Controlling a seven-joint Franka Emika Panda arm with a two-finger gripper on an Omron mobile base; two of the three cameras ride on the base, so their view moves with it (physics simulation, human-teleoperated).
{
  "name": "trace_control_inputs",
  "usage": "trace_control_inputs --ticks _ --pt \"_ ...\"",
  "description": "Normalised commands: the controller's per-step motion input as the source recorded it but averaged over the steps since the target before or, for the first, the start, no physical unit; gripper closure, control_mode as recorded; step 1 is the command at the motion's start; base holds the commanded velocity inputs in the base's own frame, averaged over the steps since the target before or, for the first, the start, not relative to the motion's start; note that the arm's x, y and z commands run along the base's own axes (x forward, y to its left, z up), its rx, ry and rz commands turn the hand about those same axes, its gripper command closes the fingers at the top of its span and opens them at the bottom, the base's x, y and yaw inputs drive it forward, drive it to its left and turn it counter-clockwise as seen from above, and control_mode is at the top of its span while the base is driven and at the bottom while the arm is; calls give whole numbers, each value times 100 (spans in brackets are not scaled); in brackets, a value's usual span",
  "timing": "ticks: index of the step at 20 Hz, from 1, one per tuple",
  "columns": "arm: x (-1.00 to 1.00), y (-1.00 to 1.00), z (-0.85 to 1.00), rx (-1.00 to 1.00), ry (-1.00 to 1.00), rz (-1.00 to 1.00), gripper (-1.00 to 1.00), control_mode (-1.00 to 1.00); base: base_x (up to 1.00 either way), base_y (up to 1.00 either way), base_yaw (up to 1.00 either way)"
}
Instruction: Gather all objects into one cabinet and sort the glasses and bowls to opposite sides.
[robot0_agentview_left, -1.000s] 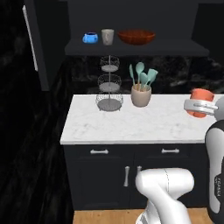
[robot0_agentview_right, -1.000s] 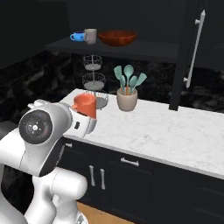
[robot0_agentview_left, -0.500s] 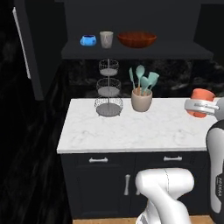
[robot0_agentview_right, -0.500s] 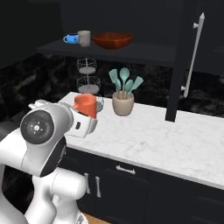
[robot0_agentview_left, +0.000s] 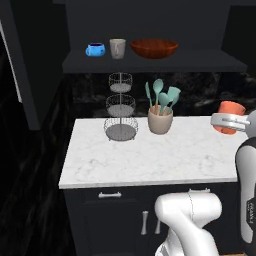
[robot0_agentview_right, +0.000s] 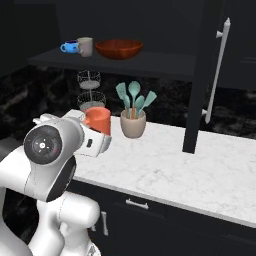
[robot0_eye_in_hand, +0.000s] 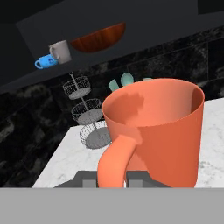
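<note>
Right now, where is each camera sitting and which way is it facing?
Left base view: behind the arm on its left, looking forward and down at the counter and shelf; the arm rises at lower right.
Right base view: behind on the right, same scene; the arm rises at lower left, the cabinet door stands open.
Hand view: on the hand, looking along the tool at the orange mug.
All three share the bowl.

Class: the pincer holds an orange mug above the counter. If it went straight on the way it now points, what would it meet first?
Probably the wire basket stand or the dark wall behind it; depth is unclear. The pincer, shut on the orange mug, faces them, with the cabinet shelf higher.
</note>
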Motion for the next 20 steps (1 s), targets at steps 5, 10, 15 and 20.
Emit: trace_control_inputs --ticks 5,10,15,20 --pt "0 0 0 0 0 0 100 100 35 0 -9" --pt "0 0 0 0 0 0 100 100 14 -2 -2" --pt "0 0 0 0 0 0 100 100 26 -1 -9" --pt "0 0 0 0 0 0 100 100 7 0 -2"
